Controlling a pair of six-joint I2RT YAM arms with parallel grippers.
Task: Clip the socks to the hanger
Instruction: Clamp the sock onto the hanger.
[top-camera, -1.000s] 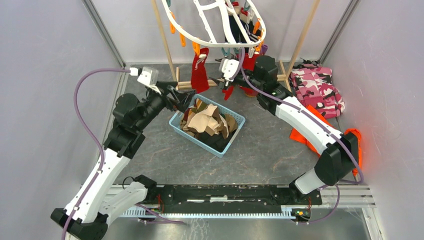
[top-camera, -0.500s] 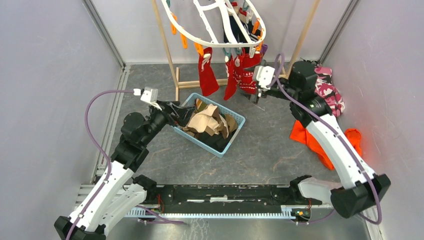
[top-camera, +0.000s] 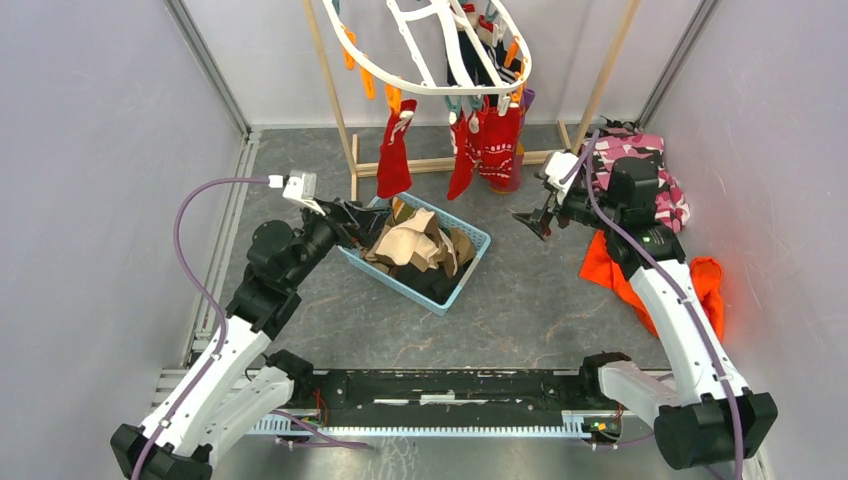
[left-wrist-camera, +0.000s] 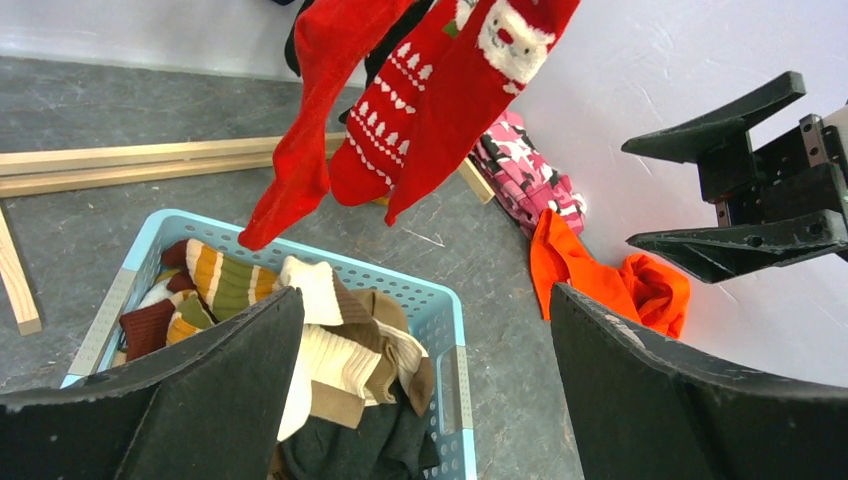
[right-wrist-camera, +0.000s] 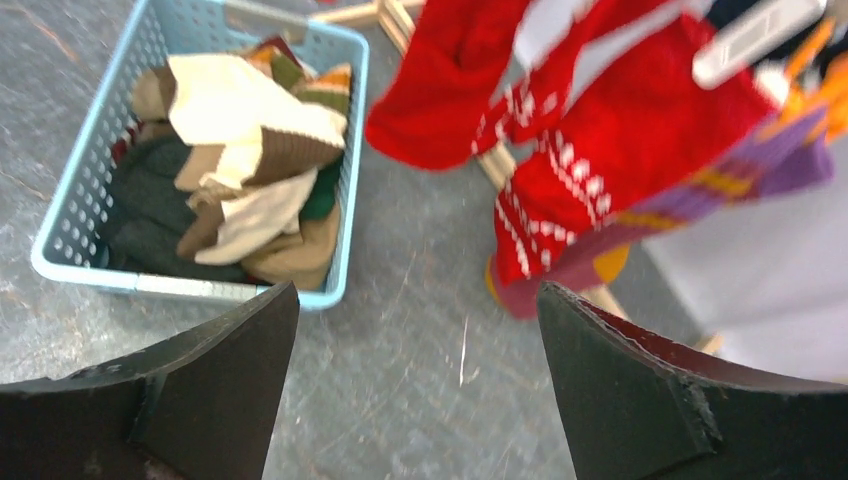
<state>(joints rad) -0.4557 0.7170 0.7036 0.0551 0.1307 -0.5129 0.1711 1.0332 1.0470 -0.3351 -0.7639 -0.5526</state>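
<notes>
Hanger (top-camera: 420, 88): white oval plastic frame w/ cross bars, teal & orange clips, hangs tilted at top centre. Red socks (top-camera: 393, 155) w/ white patterns dangle clipped from its near rim, purple-orange striped sock (right-wrist-camera: 760, 165) behind them. Loose socks (top-camera: 410, 245) (beige, brown, striped, dark) heaped in blue basket (top-camera: 467, 276) below

From high above the near edge, facing down; from both wrists, low and close, sharing light blue plastic basket (left-wrist-camera: 400, 287) and red patterned socks (left-wrist-camera: 470, 100)

Grey mottled floor (top-camera: 520, 300); plain walls (top-camera: 90, 150), perhaps lilac-tinted; wooden pole rack (top-camera: 329, 80) at back.
</notes>
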